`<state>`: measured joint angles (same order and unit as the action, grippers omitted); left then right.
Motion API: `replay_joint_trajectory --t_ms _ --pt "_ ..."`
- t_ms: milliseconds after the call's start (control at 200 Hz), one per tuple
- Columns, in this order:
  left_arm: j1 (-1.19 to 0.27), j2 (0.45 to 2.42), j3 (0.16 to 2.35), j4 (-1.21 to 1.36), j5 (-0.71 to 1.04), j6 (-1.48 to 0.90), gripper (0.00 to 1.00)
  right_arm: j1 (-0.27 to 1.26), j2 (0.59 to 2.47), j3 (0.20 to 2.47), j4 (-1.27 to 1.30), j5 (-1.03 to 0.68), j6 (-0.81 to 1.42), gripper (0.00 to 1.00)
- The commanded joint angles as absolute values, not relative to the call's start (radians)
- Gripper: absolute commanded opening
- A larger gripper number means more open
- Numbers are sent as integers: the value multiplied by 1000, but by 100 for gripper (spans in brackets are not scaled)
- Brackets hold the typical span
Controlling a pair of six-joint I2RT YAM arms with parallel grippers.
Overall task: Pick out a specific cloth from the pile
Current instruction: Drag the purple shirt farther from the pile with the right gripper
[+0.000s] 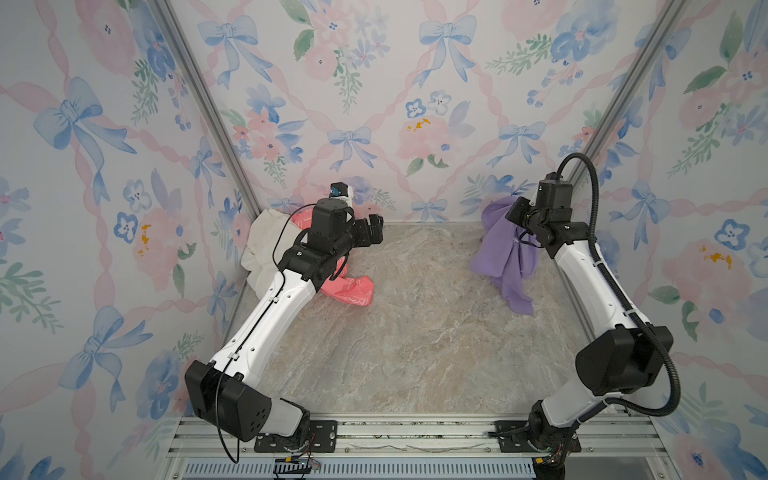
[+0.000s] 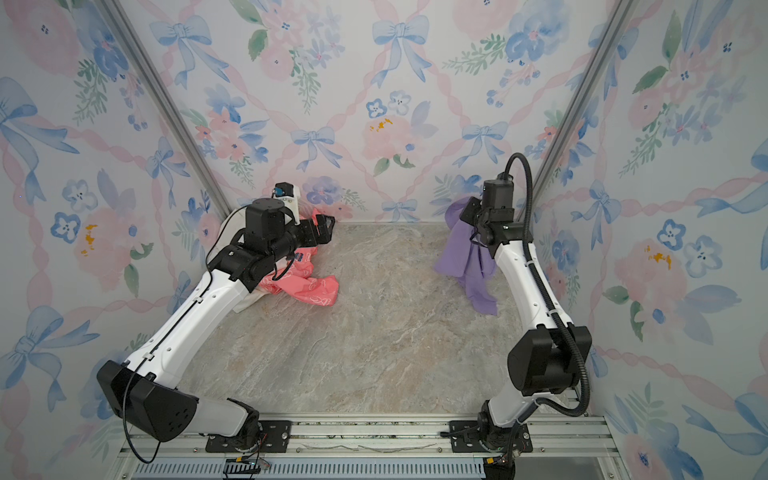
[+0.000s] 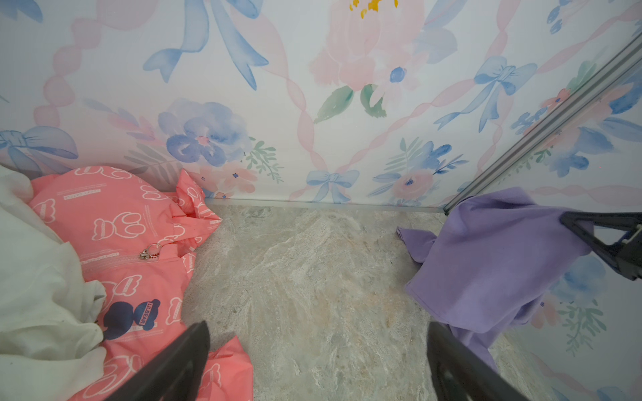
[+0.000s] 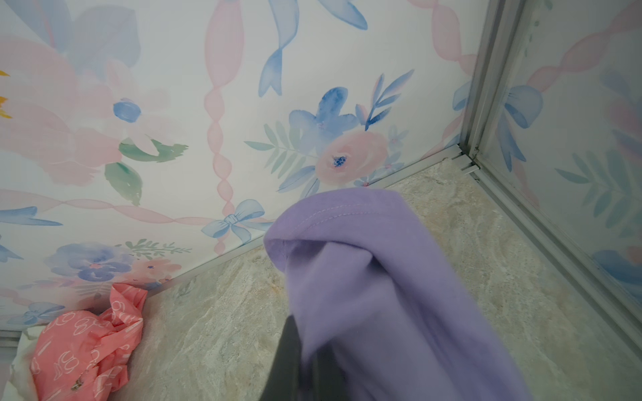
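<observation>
Cream-white cloth (image 1: 261, 245) lies heaped in the bench's far left corner, against the flowered wall, and a coral-pink cloth (image 1: 353, 291) with white outline print spreads from it toward the middle; together they make the pile (image 3: 104, 243). The left wrist view shows a zip pull and a dark bear patch on the pink one. Above this heap hangs the left gripper (image 1: 372, 230), its two dark fingers (image 3: 173, 368) spread wide with nothing between them, only bare marbled bench (image 1: 415, 332) showing in the gap.

Across the open middle of the bench, well apart from the pile, the lavender-purple cloth (image 1: 505, 257) hangs near the far right corner, beside the metal frame post (image 1: 598, 124). The right gripper (image 1: 517, 214) is clamped tight on its upper part; the left wrist view shows the closed tip (image 3: 576, 222) pinching the fabric. The cloth drapes down from that pinch, a stitched hem (image 4: 340, 215) folded over near the top, and its lower tail (image 2: 484, 301) reaches the bench surface or hangs just above it; which cannot be told.
</observation>
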<state>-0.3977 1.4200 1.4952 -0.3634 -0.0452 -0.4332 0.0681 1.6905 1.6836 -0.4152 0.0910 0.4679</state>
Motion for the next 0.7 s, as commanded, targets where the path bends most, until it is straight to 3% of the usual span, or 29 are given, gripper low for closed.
replay_joint_trajectory --t_ms 0,465,610,695 --pt "-391 1431 1493 -341 -47 -456 98 52 1762 1673 -447 45 434 2" --pt "-391 1389 1424 -335 -113 -455 98 -15 2059 1672 -790 222 484 11" --pt "-391 1367 1364 -309 -176 -434 98 -38 2148 1714 -860 164 493 25" --pt "-386 1356 1317 -280 -208 -429 98 -42 2154 1724 -852 123 501 44"
